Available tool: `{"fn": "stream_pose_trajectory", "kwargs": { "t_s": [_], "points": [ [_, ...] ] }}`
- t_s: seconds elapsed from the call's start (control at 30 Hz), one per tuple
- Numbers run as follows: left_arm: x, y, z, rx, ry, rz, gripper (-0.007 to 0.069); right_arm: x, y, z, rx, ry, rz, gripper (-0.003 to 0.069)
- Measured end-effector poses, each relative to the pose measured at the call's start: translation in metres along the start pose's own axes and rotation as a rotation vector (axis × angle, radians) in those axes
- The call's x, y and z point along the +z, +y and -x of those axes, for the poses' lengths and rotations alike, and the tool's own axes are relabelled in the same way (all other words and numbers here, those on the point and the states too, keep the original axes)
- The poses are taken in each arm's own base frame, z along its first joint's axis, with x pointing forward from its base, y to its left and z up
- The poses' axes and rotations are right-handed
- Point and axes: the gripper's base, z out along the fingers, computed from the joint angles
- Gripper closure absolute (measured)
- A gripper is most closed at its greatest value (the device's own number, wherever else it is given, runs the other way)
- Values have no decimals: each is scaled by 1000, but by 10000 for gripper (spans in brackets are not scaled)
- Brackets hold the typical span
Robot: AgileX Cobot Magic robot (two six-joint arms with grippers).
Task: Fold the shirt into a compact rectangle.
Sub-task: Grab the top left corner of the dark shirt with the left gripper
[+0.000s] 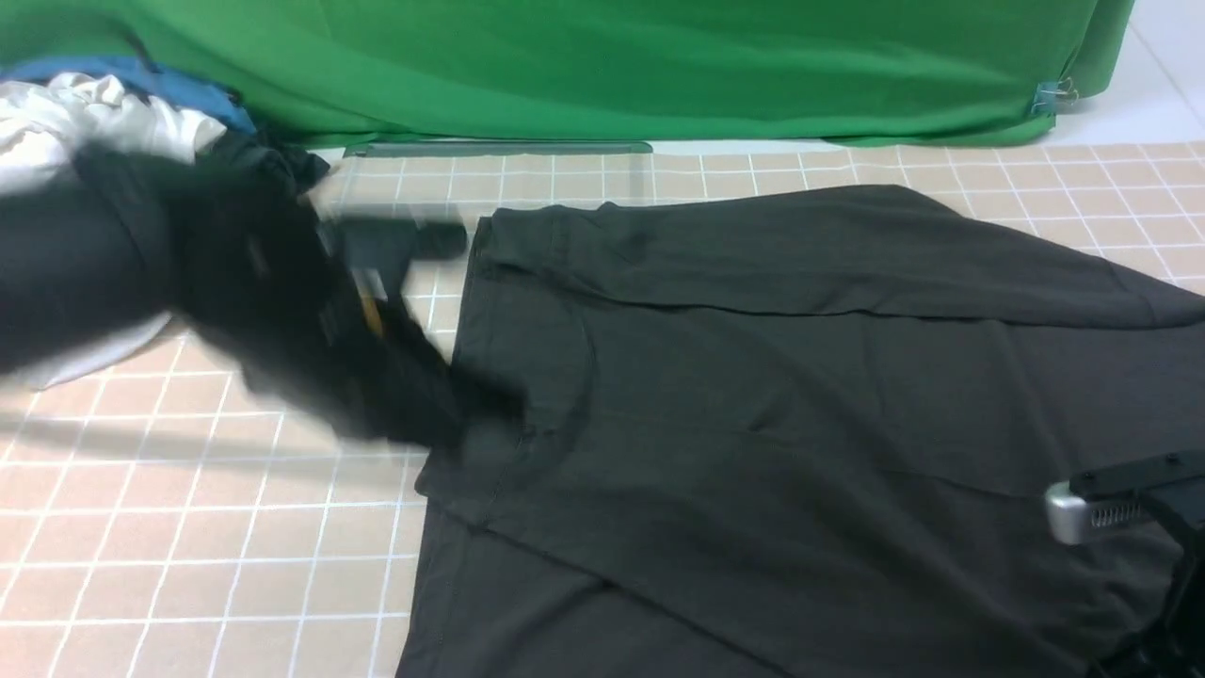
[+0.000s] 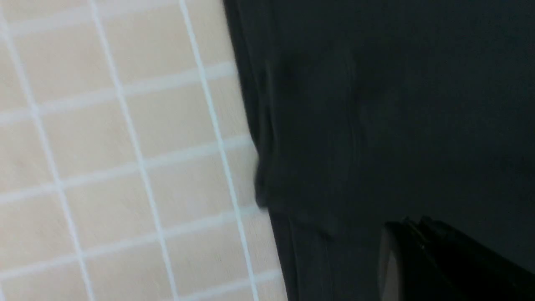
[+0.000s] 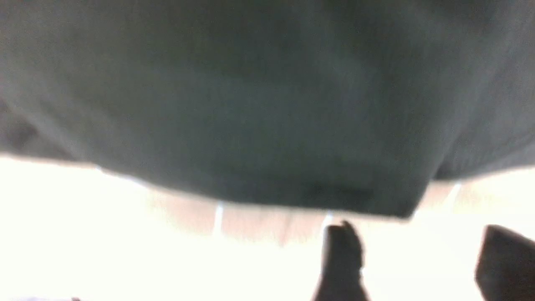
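Note:
The shirt [image 1: 772, 405], very dark green-black, lies spread on the checked mat from the middle to the right edge, with a folded layer across its far part. My left arm is a blurred streak coming in from the left. Its gripper [image 1: 475, 410] is at the shirt's left edge. In the left wrist view that gripper [image 2: 411, 223] has its fingers pressed together over the shirt [image 2: 397, 104], with no cloth visibly pinched. My right gripper [image 3: 422, 246] stands open just short of the shirt's hem [image 3: 267, 125], nothing between its fingers. Only the right arm's wrist [image 1: 1130, 490] shows in the front view.
A pile of white, blue and dark clothes [image 1: 85, 132] sits at the far left, partly behind my left arm. A green backdrop cloth [image 1: 602, 66] hangs along the back, clipped at its right end [image 1: 1056, 94]. The beige checked mat [image 1: 188, 537] shows bare at the front left.

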Motion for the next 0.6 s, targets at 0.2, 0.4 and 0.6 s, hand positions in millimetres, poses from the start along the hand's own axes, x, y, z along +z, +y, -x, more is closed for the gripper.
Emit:
{"fn": "stream_pose_trajectory", "kwargs": {
  "t_s": [0.2,0.4,0.6],
  "points": [
    [-4,27,80,-60,-104,7,605,-26,-2,-15,-14,-171,21,363],
    [61,30,127,-55,-58,12,556,-64,-5,-41,-16,-499,76,615],
    [118,40,150,-54,2,75,354,-75,-7,-58,-15,-572,85,619]
  ]
}}
